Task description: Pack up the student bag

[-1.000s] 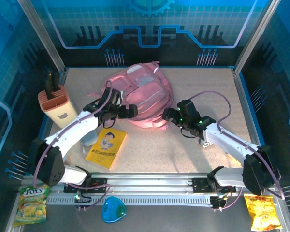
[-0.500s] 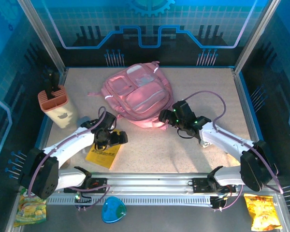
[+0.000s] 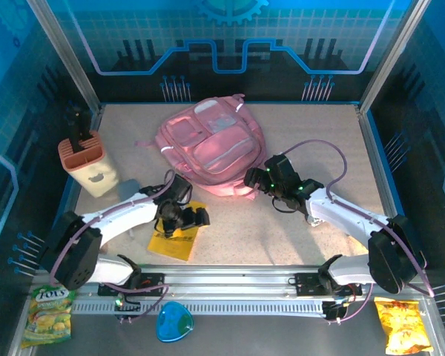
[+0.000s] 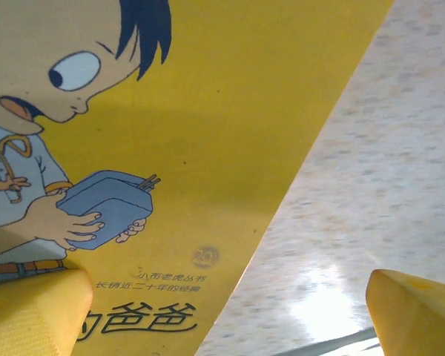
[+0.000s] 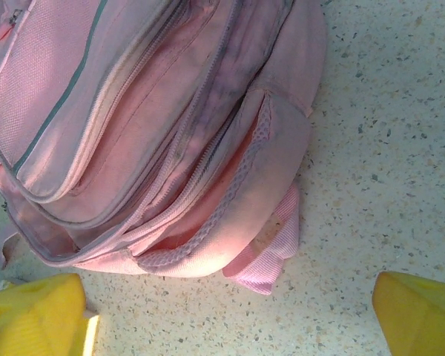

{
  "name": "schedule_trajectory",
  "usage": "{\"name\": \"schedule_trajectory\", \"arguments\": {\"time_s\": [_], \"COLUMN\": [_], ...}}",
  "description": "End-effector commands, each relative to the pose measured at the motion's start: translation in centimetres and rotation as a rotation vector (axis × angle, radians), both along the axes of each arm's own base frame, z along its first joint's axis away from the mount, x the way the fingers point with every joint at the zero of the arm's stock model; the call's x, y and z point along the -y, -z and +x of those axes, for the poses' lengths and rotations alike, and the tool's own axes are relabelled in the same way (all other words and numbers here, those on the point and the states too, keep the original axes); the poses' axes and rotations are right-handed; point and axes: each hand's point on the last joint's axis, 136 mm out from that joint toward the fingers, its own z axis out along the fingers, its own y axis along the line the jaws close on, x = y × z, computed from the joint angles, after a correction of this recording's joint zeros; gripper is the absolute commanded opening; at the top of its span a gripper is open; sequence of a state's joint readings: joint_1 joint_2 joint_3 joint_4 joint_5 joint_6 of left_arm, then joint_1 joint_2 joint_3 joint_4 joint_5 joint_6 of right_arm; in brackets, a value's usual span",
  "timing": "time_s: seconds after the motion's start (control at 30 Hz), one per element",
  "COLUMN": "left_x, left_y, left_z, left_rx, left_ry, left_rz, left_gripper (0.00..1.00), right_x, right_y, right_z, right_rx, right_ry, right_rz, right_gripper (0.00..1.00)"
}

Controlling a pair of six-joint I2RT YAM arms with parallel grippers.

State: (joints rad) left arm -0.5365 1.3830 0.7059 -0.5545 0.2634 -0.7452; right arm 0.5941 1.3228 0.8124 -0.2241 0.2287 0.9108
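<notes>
While left gripper [image 3: 202, 217] gapes over book [image 3: 173, 243]; right gripper [image 3: 249, 179] wide beside student bag [image 3: 211, 144]

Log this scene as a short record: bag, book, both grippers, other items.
bag: pink student bag, lying on the table's far middle, front pockets up
book: yellow picture book, flat on the table, nearer and left of the bag
left gripper: open, over the book, nothing held
right gripper: open, by the bag's near right edge, nothing held
other: pink holder upright at far left; snack packets at both near corners
</notes>
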Motion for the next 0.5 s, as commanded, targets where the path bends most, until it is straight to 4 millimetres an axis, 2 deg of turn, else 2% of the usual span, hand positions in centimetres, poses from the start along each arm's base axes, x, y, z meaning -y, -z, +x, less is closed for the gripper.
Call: {"name": "schedule_trajectory", "arguments": {"time_s": [0.0, 0.1, 0.2, 0.33, 0.47], "left_x": [4.7, 5.6, 4.8, 1.1, -3.1], "left_y": [-1.5, -2.9, -4.3, -4.8, -3.7], "left_z": [1.7, 2.8, 3.5, 4.2, 4.5], "left_rx": [-0.003, 0.026, 0.069, 0.119, 0.152], "left_ry": [0.007, 0.015, 0.035, 0.011, -0.01], "left_rz": [-0.211, -0.245, -0.214, -0.125, 0.01], "left_gripper": [0.96, 0.96, 0.97, 0.98, 0.99], "right_x": [0.8, 1.0, 0.5, -1.2, -4.7], "right_y": [-0.2, -0.1, -0.1, 0.3, 1.2], "right_z": [0.2, 0.0, -0.4, -1.6, -3.4], "right_rx": [0.014, 0.006, -0.004, -0.04, -0.091], "right_ry": [0.004, 0.003, -0.016, -0.069, -0.158], "right_rz": [-0.032, -0.038, -0.026, 0.01, 0.056], "right_gripper": [1.0, 1.0, 0.99, 0.95, 0.9]}}
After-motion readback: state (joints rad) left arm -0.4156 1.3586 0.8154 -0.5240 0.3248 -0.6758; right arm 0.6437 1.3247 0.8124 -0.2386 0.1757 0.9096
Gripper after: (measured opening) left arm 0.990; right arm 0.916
